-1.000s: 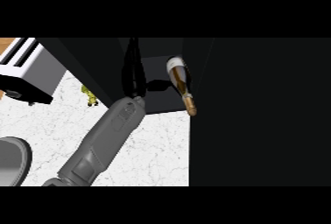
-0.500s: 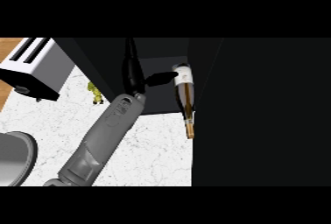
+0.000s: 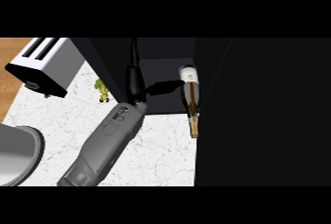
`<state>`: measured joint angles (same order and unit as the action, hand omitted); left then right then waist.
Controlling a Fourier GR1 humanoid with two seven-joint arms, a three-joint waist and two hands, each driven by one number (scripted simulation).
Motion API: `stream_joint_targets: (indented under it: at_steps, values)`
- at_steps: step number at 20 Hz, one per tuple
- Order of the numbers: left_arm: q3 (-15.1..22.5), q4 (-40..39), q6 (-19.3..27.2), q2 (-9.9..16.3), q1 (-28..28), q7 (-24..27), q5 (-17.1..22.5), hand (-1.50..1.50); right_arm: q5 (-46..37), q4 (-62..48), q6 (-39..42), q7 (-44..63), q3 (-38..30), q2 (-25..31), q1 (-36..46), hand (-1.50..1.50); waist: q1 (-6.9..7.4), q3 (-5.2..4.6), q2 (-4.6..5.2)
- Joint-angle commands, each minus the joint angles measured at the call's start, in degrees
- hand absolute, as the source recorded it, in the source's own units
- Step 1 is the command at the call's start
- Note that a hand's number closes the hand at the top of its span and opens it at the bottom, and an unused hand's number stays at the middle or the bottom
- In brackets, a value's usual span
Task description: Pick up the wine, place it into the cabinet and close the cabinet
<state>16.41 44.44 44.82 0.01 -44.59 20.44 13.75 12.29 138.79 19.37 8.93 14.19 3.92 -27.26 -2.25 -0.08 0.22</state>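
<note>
Wine bottle (image 3: 191, 100) seen inside open cabinet (image 3: 168, 83), apparently placed. Left hand (image 3: 134, 76) reached into cabinet, apart from bottle; finger state cannot be told. Door closing judged left. Right hand unseen.

A white marbled worktop (image 3: 161, 153) is seen from above. A toaster (image 3: 45, 65) is set at its upper left, beside a strip of wooden floor (image 3: 9, 65). A grey round object stands at the left edge.

No readable text, labels, brands or numbers anywhere. The slim brown glass wine bottle with a gold cap (image 3: 191, 98) shows no legible label; the white slotted toaster (image 3: 47, 63) carries no markings.
</note>
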Motion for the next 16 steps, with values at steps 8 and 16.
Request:
stream_joint_targets:
  at_steps: [8,16]
  values:
    - [7.64,18.18,-5.31,0.31,12.6,0.04,0.84,-1.5,-0.7,9.49,-4.43,5.73,2.64,0.01,-1.56,-1.5,2.21,0.05,-0.53]
    - [13.29,37.63,-4.22,4.47,24.09,-7.68,-1.2,-1.5,0.45,8.66,-5.5,6.53,-1.36,1.93,0.72,-1.5,2.58,0.09,-0.55]
